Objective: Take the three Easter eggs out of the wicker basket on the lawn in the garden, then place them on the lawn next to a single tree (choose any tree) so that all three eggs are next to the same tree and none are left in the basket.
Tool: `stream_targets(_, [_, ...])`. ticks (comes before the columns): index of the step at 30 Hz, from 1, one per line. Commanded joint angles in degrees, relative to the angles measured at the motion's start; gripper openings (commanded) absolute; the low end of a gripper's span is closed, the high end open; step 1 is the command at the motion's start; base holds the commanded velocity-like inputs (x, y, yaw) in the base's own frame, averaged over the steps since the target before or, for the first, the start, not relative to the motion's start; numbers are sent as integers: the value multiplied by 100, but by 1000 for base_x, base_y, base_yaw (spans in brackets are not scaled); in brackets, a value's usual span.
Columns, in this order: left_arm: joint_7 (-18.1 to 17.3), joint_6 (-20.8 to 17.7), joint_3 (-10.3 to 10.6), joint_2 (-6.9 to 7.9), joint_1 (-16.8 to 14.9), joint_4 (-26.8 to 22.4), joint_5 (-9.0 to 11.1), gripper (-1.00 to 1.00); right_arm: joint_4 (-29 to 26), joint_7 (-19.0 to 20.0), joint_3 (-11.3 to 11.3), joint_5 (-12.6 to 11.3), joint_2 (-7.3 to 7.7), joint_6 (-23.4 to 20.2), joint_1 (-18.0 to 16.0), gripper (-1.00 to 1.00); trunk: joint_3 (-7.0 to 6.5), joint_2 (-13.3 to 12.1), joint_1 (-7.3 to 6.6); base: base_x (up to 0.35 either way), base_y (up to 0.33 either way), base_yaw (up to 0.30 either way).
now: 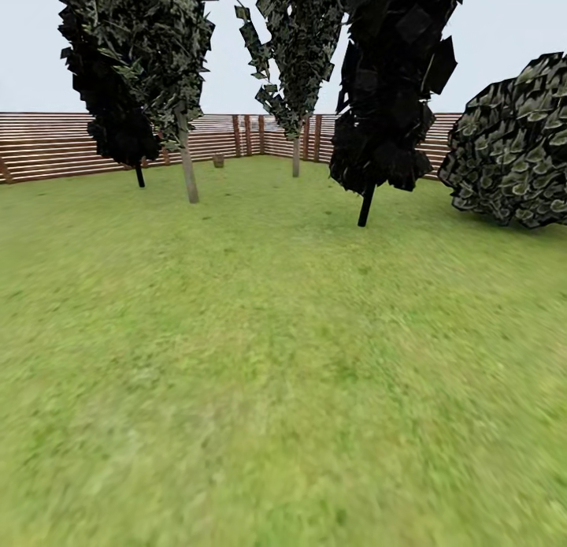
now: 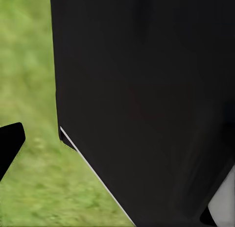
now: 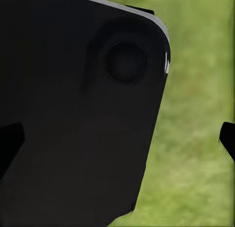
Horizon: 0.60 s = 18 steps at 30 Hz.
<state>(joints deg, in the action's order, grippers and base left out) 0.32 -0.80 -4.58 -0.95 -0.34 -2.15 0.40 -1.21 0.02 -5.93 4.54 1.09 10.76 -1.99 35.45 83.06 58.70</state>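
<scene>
The lawn [image 1: 268,358] stretches ahead to the garden's brown slat fence [image 1: 47,145]. A small brown object, apparently the wicker basket [image 1: 218,161], stands far off near the fence; no Easter eggs can be made out at this distance. A tree with a pale trunk [image 1: 189,169] stands at the left, another tree [image 1: 296,157] further back. In the left wrist view my left gripper [image 2: 110,180] is open over grass, with one dark fingertip [image 2: 10,146] at the edge. My right gripper [image 3: 117,141] is open too, fingertips [image 3: 227,138] wide apart, holding nothing.
A dark narrow cypress [image 1: 378,98] stands right of centre, another cypress [image 1: 118,129] at the left by the fence. A round leafy bush [image 1: 512,145] sits at the right. A black part of my own body [image 2: 147,99] looms close in front of both wrist cameras.
</scene>
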Motion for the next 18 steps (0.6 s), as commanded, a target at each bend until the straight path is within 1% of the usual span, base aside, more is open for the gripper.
stream_targets(1, [3,-8,-43,-2,-1,-4,4,100,1,0,-23,35,3,14,-3,100,5,2,3,331,0,0])
stream_targets(18, [1,-8,-43,-2,-1,-5,-15,100,9,-2,-22,45,-2,14,-3,100,5,2,3,331,0,0])
